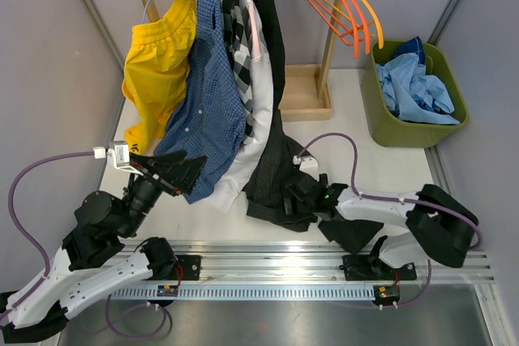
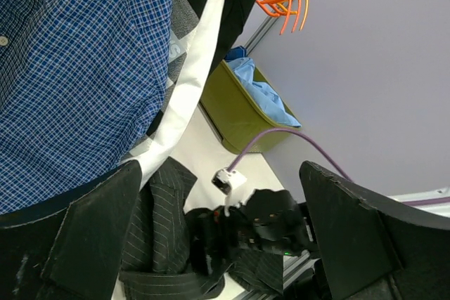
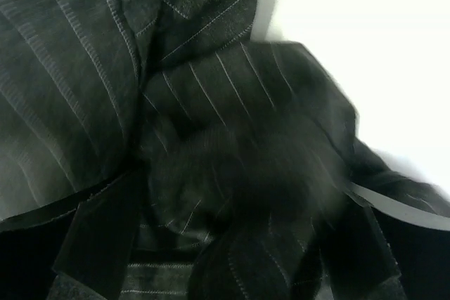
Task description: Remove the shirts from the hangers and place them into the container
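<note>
Status | left fingers (image 2: 77,244) wide apart, empty | right fingers (image 3: 91,251) wide apart, black shirt (image 3: 211,89) between

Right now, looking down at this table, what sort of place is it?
Probably a robot test cell, not a home: plain grey partition walls, a metal mounting rail along the white table, a wooden clothes rack.

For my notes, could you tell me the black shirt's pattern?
Thin pale pinstripes on the black shirt, clearest in the right wrist view.
</note>
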Action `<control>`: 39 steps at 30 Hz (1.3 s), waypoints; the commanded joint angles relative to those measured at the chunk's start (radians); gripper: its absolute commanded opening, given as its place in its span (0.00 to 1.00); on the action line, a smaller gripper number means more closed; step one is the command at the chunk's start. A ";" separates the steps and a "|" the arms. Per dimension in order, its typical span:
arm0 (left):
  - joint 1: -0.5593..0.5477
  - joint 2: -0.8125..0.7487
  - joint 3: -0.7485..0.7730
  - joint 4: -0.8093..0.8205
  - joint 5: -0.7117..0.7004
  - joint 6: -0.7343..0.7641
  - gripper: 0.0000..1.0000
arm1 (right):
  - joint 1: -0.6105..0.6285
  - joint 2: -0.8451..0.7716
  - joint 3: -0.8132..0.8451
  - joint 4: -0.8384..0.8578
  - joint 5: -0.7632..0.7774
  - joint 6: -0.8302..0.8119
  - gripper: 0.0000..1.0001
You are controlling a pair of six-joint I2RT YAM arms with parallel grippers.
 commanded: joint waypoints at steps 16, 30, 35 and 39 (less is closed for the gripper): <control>-0.001 -0.012 -0.012 -0.004 -0.015 -0.012 0.99 | 0.004 0.385 0.118 0.312 0.095 0.119 0.34; -0.001 0.015 -0.014 -0.014 0.041 -0.021 0.99 | -0.157 -0.436 0.098 -0.139 0.460 0.047 0.00; -0.001 0.042 -0.015 -0.010 0.072 -0.026 0.99 | -0.267 -0.609 0.190 -0.205 0.546 -0.100 0.00; -0.001 0.059 -0.014 -0.001 0.096 -0.029 0.99 | -0.309 -0.625 0.303 -0.188 0.643 -0.173 0.00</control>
